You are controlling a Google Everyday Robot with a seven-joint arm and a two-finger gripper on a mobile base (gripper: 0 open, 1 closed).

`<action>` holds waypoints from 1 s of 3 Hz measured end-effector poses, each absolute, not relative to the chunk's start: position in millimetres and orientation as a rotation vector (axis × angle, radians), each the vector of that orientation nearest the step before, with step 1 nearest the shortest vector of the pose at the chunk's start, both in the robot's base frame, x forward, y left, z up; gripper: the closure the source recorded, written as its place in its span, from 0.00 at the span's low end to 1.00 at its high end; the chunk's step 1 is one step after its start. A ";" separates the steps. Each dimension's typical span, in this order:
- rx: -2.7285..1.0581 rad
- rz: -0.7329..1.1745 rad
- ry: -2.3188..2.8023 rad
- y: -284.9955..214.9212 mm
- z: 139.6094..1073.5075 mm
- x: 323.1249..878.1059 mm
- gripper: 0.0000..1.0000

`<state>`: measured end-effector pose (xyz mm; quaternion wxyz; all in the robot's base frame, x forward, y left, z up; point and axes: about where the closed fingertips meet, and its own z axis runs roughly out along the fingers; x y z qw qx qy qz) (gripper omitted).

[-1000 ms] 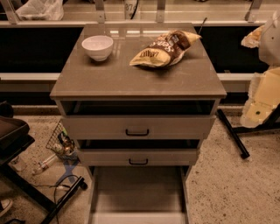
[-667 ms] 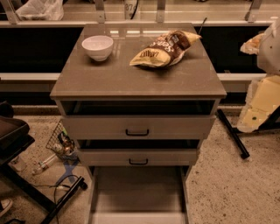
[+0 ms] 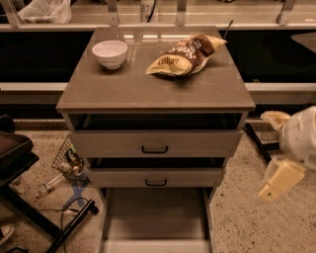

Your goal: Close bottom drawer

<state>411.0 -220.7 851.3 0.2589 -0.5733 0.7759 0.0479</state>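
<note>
**Bottom drawer out, pincer off to the right**

Writing first. The crumpled yellow-and-brown foil crisp bag (image 3: 185,55) carries dark lettering on its yellow end and pale lettering on the brown, both too blurred to read. At the back edge, a white label (image 3: 146,7) shows dark figures, seemingly 87, cut off at the top. No other text found.

The bag lies on the brown flat-topped table (image 3: 148,91), right of centre towards the back. A small round white bowl (image 3: 109,53) sits upright at back left, well apart from the bag.

Under the top, three grey-beige fronts:
- widest top drawer (image 3: 154,143), black handle, ajar with a dark gap above
- narrower middle drawer (image 3: 156,177), black handle, also a little out
- long, plain grey-beige bottom drawer (image 3: 155,217), pulled far out towards the camera, tray bare, front rail at the lower edge of view.

The white rounded arm (image 3: 302,137) enters from the right edge, level with the drawer fronts. Pincer (image 3: 279,148) is to the right of the table, clear of it, over the speckled floor (image 3: 247,222). Its two cream fingers (image 3: 281,179) stand apart, one above the other, lower one angled down-left; nothing between them.

Left of the table, a wire basket (image 3: 68,159) of clutter is on the floor.
</note>
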 end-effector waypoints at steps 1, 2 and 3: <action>-1.507 0.178 2.052 -226.8 778.8 400.4 0.00; -1.462 0.155 2.029 -235.4 733.6 410.6 0.00; -1.462 0.155 2.029 -235.4 733.5 410.6 0.00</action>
